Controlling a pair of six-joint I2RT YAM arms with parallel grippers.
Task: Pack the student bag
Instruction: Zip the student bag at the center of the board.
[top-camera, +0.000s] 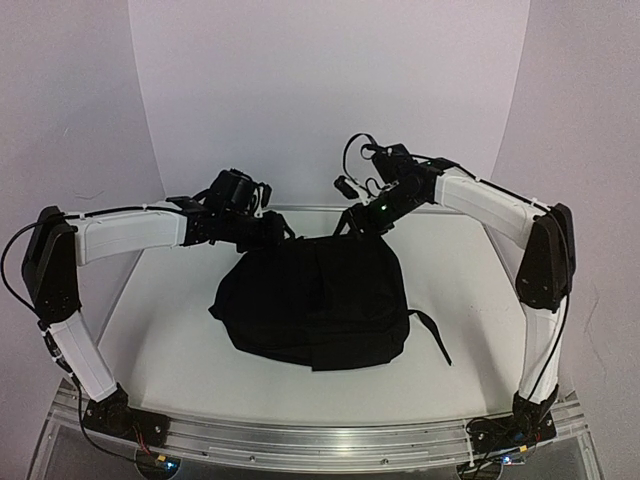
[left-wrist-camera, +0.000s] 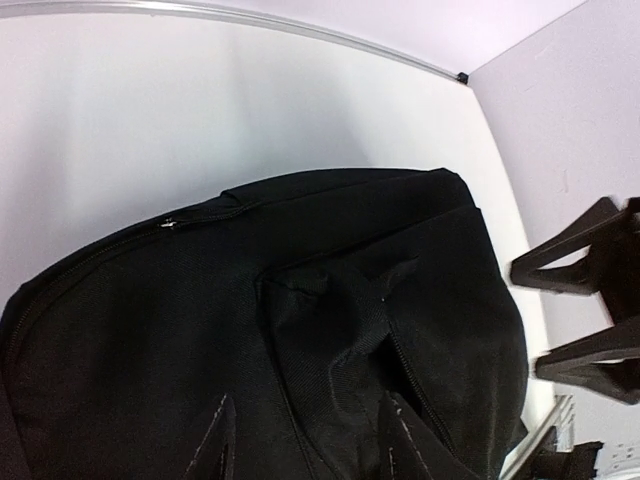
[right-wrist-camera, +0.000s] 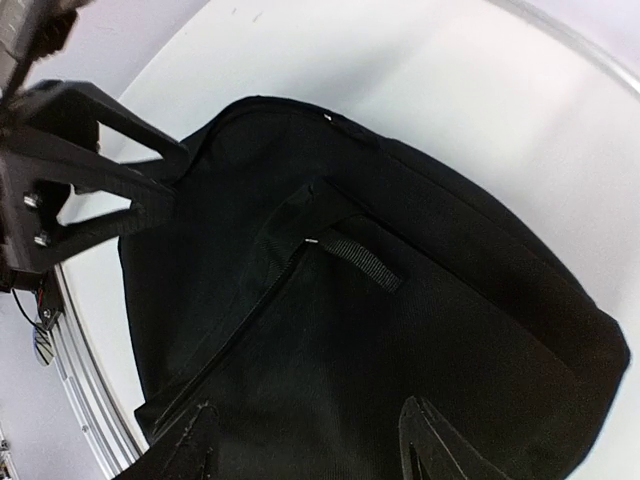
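The student bag (top-camera: 315, 305), a large black backpack, lies flat in the middle of the white table (top-camera: 170, 330). My left gripper (top-camera: 275, 232) hovers at its far left edge. In the left wrist view the bag (left-wrist-camera: 300, 300) fills the lower and middle part of the frame and that gripper (left-wrist-camera: 308, 445) is open, its fingers (left-wrist-camera: 215, 440) set apart over a raised fold of fabric. My right gripper (top-camera: 360, 222) hangs over the far right edge. It is open (right-wrist-camera: 312, 440) above the front panel, below a small loop handle (right-wrist-camera: 365, 262) and a zip line (right-wrist-camera: 250, 320). Nothing is held.
A black strap (top-camera: 432, 330) trails from the bag's right side onto the table. White curved walls close in the back and sides. An aluminium rail (top-camera: 320, 440) runs along the near edge between the arm bases. The two grippers stand close together over the bag's far edge.
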